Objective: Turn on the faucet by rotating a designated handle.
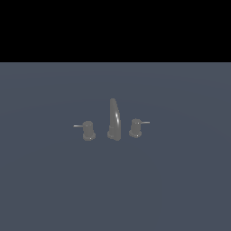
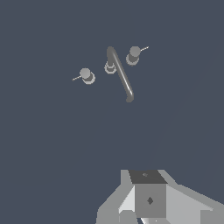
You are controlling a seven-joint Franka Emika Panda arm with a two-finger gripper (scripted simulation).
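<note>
Nearest the wrist camera sits the grey, blocky gripper [image 2: 149, 199], its fingers in frame, but I cannot tell how its jaws stand; it is well apart from everything else. Farther out on the flat slate-blue floor [image 1: 54, 189] stands the small dark-grey metal three-piece faucet [image 1: 114, 120], upright, its tall tapered curved spout [image 1: 114, 118] between two squat knobs. The handle [image 1: 88, 130], the squat grey knob on the exterior view's left, points its thin silvery lever rod [image 1: 78, 126] outward, away from the spout, mirrored by the matching right-hand knob [image 1: 136, 127].
</note>
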